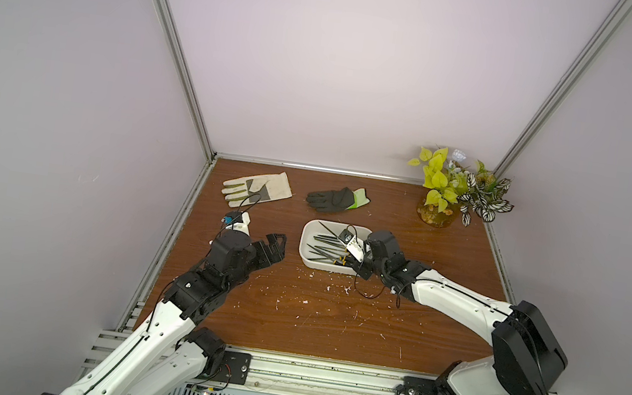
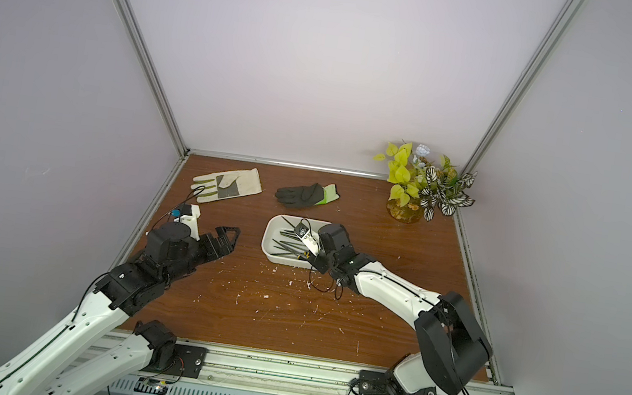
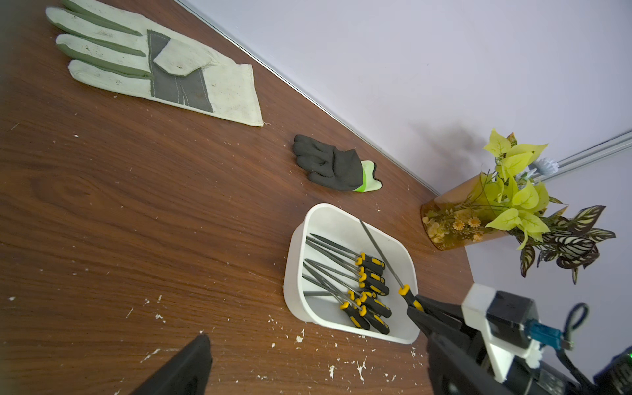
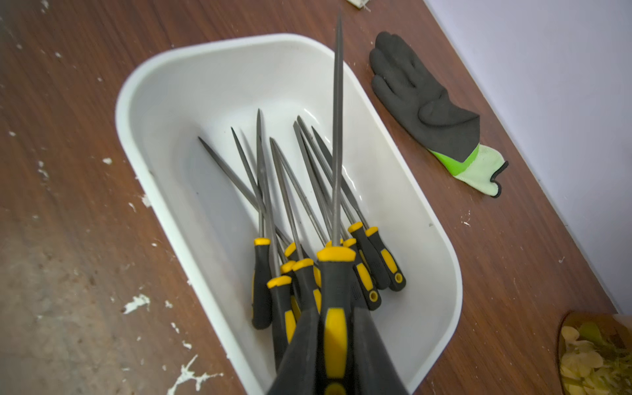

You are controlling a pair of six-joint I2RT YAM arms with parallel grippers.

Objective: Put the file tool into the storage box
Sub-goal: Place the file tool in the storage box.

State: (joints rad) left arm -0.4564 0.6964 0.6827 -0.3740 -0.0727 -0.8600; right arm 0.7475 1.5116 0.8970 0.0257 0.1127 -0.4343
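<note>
The file tool (image 4: 337,143) is clamped by its black-and-yellow handle between the two fingers of the right gripper (image 4: 337,319). It hangs over the 4 o'clock end of the storage box (image 1: 310,244), with its grey shaft slanting over the box toward 10 o'clock. Whether the tip touches the box cannot be told. In the right wrist view the picture's edge cuts off the gripper's body. In both top views the right arm's wrist camera (image 1: 350,242) hides the handle and part of the box's rim.

Other files (image 4: 273,205) of the same kind lie heaped inside the box, handles together at the gripper's end. A moulded patch on one handle is too blurred to read.

The left gripper (image 1: 279,245) hangs at 9 o'clock from the box, well apart, its jaws spread with nothing between them. Both fingers show in the left wrist view.

A dark glove (image 1: 337,199) with a green cuff lies at 12 o'clock from the box and a pale glove (image 1: 258,189) at 10 o'clock. An amber vase (image 1: 435,216) of leaves stands in the 2 o'clock corner.

The tabletop (image 1: 288,320) is brown wood grain, scuffed and strewn with white flecks. Plain lilac walls (image 1: 345,64) meet at aluminium frame rails (image 1: 176,44).
</note>
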